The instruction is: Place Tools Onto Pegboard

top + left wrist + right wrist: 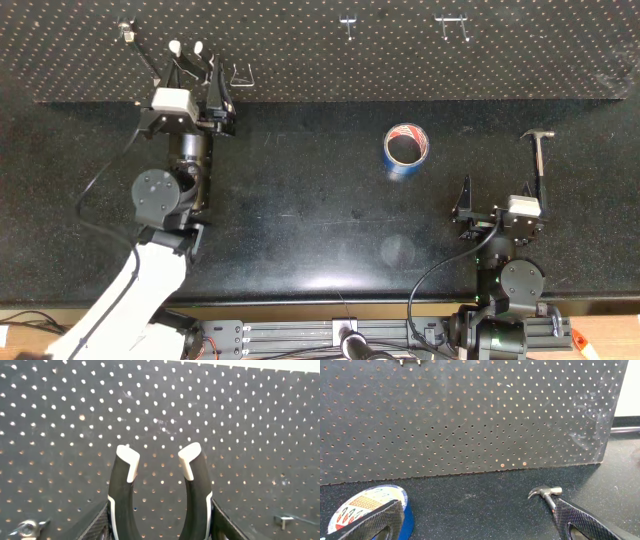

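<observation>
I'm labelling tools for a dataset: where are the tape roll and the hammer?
tape roll (404, 170), top view, on its blue outer wall.
hammer (540, 160), top view, on the middle of its handle.

A black, finely speckled table (300, 230) spreads under even light. Along its near edge runs a metal rail (270, 328) with cables (25, 320) trailing off it. Past the table's far right corner stands a pale wall (627, 385). A brownish strip (610, 335) beside the rail may be flooring.
</observation>
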